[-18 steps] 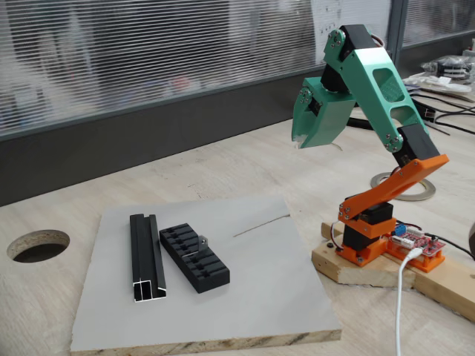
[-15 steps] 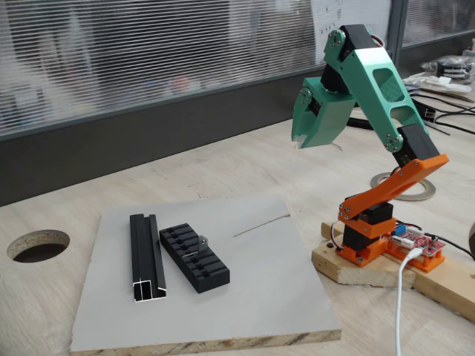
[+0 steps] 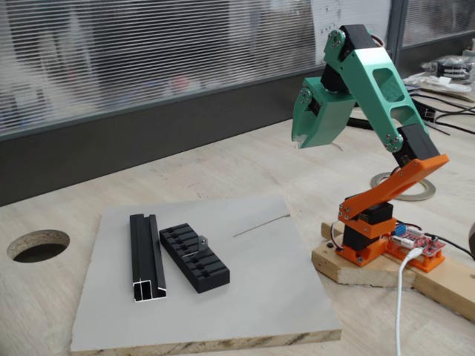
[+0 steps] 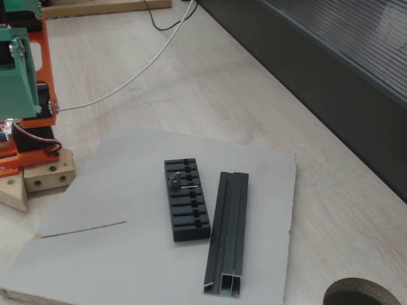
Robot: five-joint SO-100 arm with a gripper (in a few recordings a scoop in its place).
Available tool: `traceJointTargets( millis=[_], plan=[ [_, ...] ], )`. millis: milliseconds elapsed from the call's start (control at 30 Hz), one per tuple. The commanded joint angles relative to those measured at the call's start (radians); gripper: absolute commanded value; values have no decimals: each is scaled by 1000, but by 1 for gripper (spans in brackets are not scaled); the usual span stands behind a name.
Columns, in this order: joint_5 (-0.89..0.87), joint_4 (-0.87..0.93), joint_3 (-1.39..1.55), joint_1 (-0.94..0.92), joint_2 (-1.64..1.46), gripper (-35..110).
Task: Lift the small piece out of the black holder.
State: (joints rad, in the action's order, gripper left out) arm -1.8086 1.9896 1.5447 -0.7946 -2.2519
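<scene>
The black holder [image 3: 194, 257] is laid flat on a grey board [image 3: 260, 297], which rests on the light wooden worktop [image 3: 223, 167]. The small piece [image 3: 201, 241] is seated in one of the holder's crosswise slots, toward the end farther from the camera in a fixed view, at the edge facing the arm, standing up slightly above the block's top face. In a fixed view [image 4: 174, 182] it is seen in the second or third slot from the far end. A longer black channel rail [image 3: 146, 256] is placed just beside the holder, roughly parallel to it, on the side away from the arm; whether the two touch cannot be told. A thin dark line [image 3: 260, 223] is marked on the board between holder and arm. The green arm is folded back above its orange base [image 3: 386, 215], which is mounted on a wooden block [image 3: 356, 267]. The gripper [image 3: 297, 141] is held high in the air, pointing down, well apart from the holder and off the board. The fingers are mostly closed; nothing is seen between them. A round hole [image 3: 37, 245] is cut in the worktop left of the board.
</scene>
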Motion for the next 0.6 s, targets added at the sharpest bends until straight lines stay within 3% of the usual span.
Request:
traceJointTargets(
  millis=[0, 333, 567],
  plan=[
    [-20, 31, 3, 5, -2, 18],
    [-77, 31, 3, 69, -2, 18],
    [-545, 31, 3, 368, 0, 18]
  ],
)
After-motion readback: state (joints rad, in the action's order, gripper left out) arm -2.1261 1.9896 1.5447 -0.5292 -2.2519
